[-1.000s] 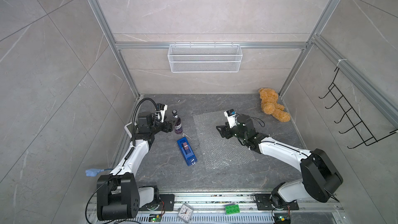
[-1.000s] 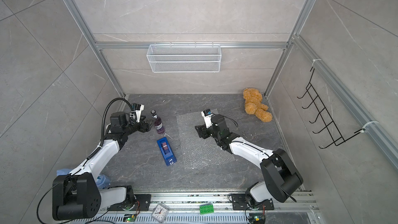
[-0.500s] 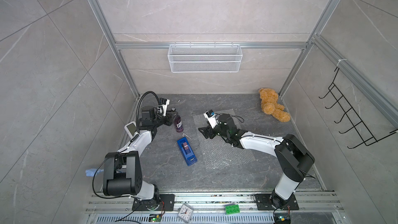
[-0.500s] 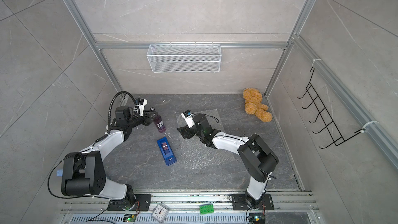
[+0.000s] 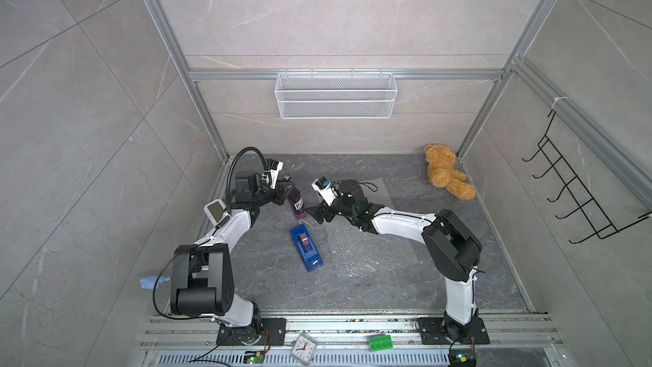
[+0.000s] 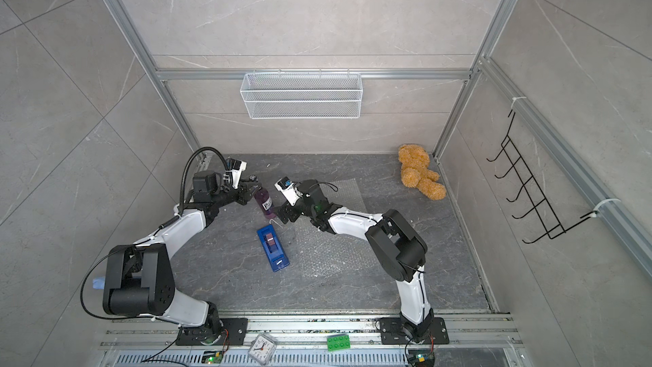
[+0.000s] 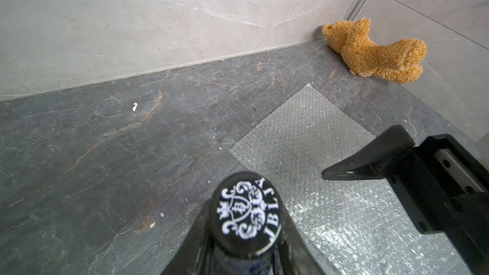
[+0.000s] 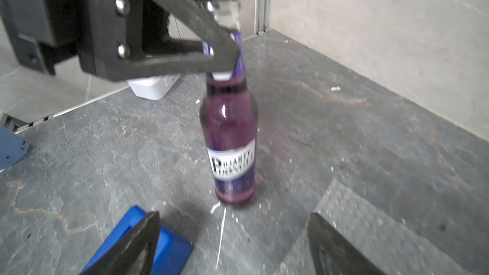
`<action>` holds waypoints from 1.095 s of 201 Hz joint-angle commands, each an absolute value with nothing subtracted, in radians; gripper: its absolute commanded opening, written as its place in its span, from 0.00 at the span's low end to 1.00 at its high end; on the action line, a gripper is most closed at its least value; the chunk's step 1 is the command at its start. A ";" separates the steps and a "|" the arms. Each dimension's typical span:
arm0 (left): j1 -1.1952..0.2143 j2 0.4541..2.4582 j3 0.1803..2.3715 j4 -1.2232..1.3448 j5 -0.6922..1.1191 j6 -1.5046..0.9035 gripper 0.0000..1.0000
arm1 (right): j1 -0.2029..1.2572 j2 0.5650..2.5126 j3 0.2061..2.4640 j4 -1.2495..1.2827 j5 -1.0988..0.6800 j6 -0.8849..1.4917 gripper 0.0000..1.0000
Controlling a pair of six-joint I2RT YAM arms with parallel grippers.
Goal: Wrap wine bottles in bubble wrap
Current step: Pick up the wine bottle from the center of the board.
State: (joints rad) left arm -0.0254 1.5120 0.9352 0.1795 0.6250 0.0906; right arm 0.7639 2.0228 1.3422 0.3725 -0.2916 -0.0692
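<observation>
Bottle [image 5: 296, 203] is held upright at the neck by the left gripper [image 5: 284, 190]. Right gripper [image 5: 315, 214] is positioned just beside its base, at the edge of the wrap [image 5: 374, 255]. Dispenser [image 5: 306, 248] is laid nearby.

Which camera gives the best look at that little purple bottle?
The right wrist view: the purple bottle stands there nearly whole, label facing the lens, though a bit blurred. The left wrist view catches only its black cap from above. In both top views the bottle is small, between the arms.
</observation>
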 commanded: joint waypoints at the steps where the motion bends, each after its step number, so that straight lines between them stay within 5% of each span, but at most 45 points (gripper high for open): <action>1: -0.035 1.506 1.000 0.216 0.674 0.079 0.20 | 0.775 2.100 1.450 0.385 -0.338 -0.119 0.92; 115: -0.043 1.506 1.051 0.153 0.681 0.036 0.18 | 0.797 2.384 1.753 0.385 -0.380 -0.183 0.89; 161: -0.043 1.488 1.057 0.129 0.699 0.030 0.18 | 0.799 2.356 1.723 0.480 -0.334 -0.197 0.61; 220: -0.043 1.474 1.054 0.165 0.766 -0.033 0.18 | 0.798 2.211 1.603 0.524 -0.285 -0.234 0.40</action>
State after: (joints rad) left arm -0.0391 1.5284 0.9985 0.0685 0.6636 0.0341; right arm 0.7860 2.3199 1.6447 0.4549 -0.3023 -0.2058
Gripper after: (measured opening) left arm 0.313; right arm 0.564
